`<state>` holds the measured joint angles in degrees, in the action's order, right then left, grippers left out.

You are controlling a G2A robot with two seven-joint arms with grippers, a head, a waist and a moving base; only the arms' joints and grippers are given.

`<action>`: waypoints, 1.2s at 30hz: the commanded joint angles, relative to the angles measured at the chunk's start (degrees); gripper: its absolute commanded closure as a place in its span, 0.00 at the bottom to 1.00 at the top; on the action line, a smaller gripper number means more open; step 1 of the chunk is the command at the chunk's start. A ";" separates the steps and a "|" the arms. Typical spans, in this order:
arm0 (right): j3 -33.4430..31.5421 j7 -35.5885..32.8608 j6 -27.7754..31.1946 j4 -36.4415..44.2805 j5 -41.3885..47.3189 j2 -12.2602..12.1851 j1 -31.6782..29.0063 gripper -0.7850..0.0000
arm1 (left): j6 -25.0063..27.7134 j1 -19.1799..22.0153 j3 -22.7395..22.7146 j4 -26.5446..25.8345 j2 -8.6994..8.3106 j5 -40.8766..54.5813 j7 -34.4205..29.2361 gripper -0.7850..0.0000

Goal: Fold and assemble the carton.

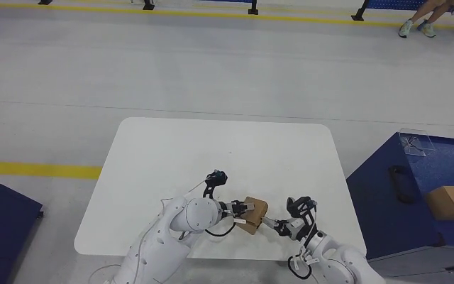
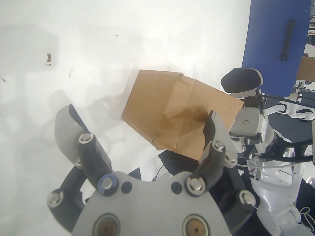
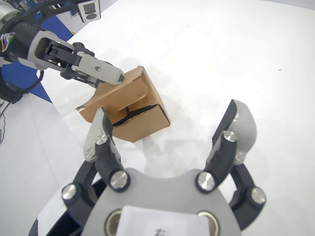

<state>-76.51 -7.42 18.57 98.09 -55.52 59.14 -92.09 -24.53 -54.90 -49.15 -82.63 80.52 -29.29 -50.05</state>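
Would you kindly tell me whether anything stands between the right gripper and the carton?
Nothing visible does. The open right gripper is at the partly folded end of the carton, one finger close beside it. The open left gripper is on the opposite side, not between.

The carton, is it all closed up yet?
Not quite shut. On the carton, the end flaps leave dark gaps between them, and one flap sticks out past the edge.

A white table [image 1: 213, 156] stands on a pale grey floor [image 1: 213, 64] with yellow lines [image 1: 50, 170], a blue cabinet [image 1: 379, 202] beside it.
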 commanded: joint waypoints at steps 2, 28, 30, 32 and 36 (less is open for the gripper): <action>0.44 0.47 -0.29 -0.44 -0.62 0.15 0.34 0.00 | 0.06 0.02 0.00 0.18 0.02 0.12 -0.13 0.00; 2.09 0.74 -1.83 -2.74 -2.66 1.15 1.89 0.00 | 0.34 0.12 0.44 1.60 0.31 0.75 -0.59 0.00; 2.14 0.96 -1.97 -2.76 -2.97 1.21 1.93 0.00 | 0.33 0.08 0.37 1.67 0.30 0.80 -0.58 0.00; 2.25 1.09 -2.22 -2.92 -3.40 1.28 2.04 0.00 | 0.34 0.06 0.33 1.73 0.31 0.84 -0.57 0.00; 2.37 1.64 -2.69 -3.15 -3.22 1.48 2.34 0.00 | 0.18 0.07 0.46 2.21 0.36 0.77 -0.49 0.00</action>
<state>-74.10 -5.96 15.99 94.91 -59.03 60.58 -89.79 -24.29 -54.84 -48.75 -80.57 80.86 -28.48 -50.55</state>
